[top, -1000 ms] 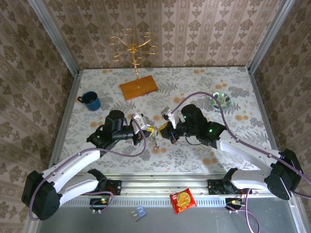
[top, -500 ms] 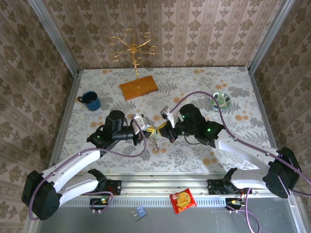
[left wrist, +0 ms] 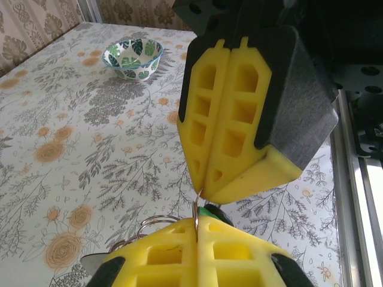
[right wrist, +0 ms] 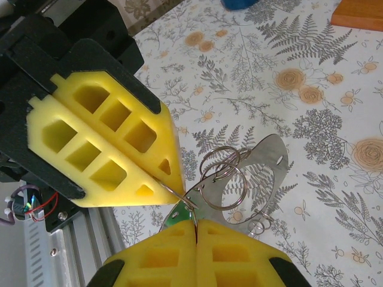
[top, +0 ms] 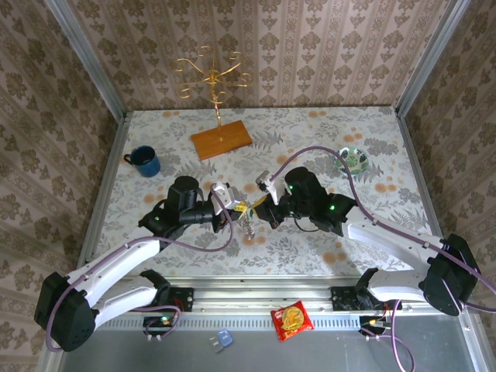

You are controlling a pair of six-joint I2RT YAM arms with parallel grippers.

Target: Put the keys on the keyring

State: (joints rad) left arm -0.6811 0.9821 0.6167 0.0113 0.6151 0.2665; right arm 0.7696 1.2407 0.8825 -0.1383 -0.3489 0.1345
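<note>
From above and behind the arm bases, the top camera looks steeply down over the flower-patterned table (top: 325,132). The left wrist camera closely faces the yellow foam right claw (left wrist: 202,179), and the right wrist camera faces the left claw (right wrist: 163,178). Both share the claws' meeting spot.

no legible txt, labels, nos.

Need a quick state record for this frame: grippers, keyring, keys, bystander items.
left gripper: shut, pinching the keyring wire at its tip
right gripper: shut, tip to tip with the left, on the same wire
keyring: held between both grippers, above the table
green key: head sits right at the two tips; cannot tell if it is threaded
small rings: clustered with a silvery flat piece beside the right gripper
bystanders: blue mug, gold stand, patterned bowl, snack packet near the arm bases
</note>
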